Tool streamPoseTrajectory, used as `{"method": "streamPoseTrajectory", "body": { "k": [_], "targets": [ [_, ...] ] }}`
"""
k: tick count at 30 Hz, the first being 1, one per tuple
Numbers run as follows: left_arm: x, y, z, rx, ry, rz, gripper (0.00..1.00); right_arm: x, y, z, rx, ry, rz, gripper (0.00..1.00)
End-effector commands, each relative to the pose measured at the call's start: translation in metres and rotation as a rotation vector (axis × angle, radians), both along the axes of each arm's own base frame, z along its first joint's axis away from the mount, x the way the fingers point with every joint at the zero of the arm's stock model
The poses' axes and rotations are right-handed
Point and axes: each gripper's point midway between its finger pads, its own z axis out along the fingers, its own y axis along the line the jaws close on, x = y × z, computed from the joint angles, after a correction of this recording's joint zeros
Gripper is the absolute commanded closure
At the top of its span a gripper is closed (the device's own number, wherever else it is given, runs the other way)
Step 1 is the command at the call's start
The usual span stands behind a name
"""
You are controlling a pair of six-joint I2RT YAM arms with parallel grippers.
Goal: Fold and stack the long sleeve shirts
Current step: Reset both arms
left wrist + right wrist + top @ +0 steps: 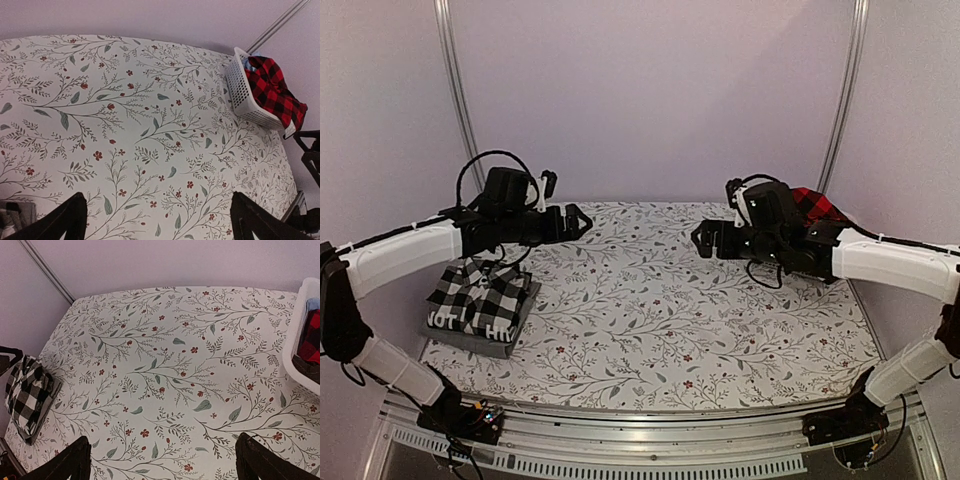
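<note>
A folded black-and-white check shirt (480, 298) with white lettering lies on a folded grey shirt (468, 343) at the table's left side. The right wrist view shows this stack (26, 396) at its far left. A red-and-black check shirt (272, 89) hangs crumpled in a white basket (239, 92) at the back right. My left gripper (576, 222) hovers open over the table, right of the stack, with nothing between its fingers (64, 223). My right gripper (706, 238) is open and empty too, in front of the basket, its fingers (266, 461) spread wide.
The floral tablecloth (660, 310) covers the table between both arms. The basket wall (299, 342) rises at the right edge of the right wrist view. Metal frame posts (458, 95) stand at the back corners.
</note>
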Motion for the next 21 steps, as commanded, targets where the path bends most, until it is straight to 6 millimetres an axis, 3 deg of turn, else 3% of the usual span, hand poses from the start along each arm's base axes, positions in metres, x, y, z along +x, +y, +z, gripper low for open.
{"method": "streamPoseTrajectory", "body": {
  "k": [1,5,9,14,21],
  "targets": [
    [-0.001,-0.011,0.059,-0.072,-0.169,-0.033,0.00,0.003,-0.025,0.059,0.035,-0.161,-0.076,0.01],
    [-0.011,-0.011,0.081,-0.087,-0.252,-0.041,0.00,-0.009,-0.047,0.100,0.082,-0.271,-0.115,0.01],
    [-0.022,-0.008,0.095,-0.102,-0.322,-0.034,0.00,-0.021,-0.066,0.126,0.110,-0.361,-0.141,0.01],
    [-0.035,-0.004,0.103,-0.113,-0.376,-0.033,0.00,-0.031,-0.078,0.139,0.136,-0.419,-0.146,0.01],
    [-0.035,-0.003,0.100,-0.113,-0.385,-0.025,0.00,-0.032,-0.072,0.136,0.149,-0.413,-0.116,0.01]
  ]
}}
